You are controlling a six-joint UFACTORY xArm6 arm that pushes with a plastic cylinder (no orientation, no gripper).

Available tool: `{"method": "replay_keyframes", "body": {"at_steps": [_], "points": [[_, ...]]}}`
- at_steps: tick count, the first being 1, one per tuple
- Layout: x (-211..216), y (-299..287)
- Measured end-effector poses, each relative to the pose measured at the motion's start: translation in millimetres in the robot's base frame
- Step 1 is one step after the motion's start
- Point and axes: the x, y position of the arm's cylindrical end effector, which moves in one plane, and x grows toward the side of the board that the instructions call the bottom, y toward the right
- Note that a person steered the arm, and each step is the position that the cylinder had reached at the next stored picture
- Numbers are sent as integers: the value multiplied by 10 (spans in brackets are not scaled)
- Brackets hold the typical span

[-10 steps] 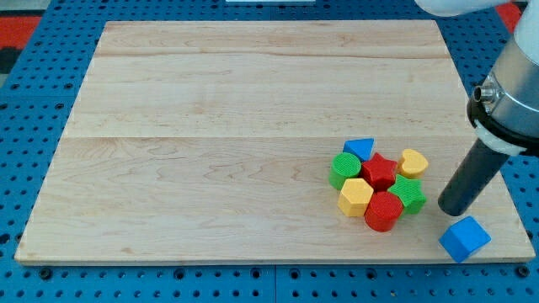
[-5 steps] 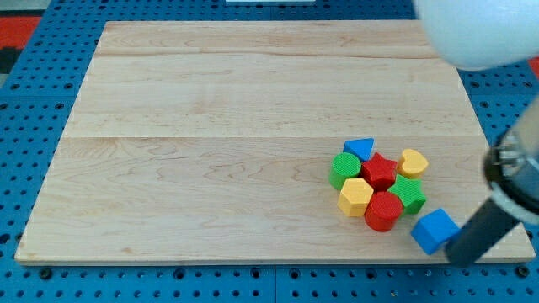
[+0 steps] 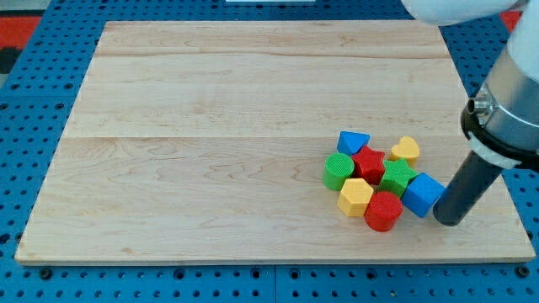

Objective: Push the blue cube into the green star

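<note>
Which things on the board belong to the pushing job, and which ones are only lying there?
Belong to the job:
blue cube, touching the green star
green star
my tip, at the blue cube's right side

Only lying there:
red star
blue triangle
yellow heart
green cylinder
yellow hexagon
red cylinder

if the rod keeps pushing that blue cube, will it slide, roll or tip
Blue cube has flat faces, so it likely slides rather than rolls. It is low and squat, so tipping seems unlikely. With my tip at one corner, it may twist against the green star.
</note>
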Motion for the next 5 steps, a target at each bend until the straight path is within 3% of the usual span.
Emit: {"method": "replay_keyframes", "body": {"at_steps": [1, 3, 5], "points": [[-75, 77], [-670, -209], [-767, -262]]}}
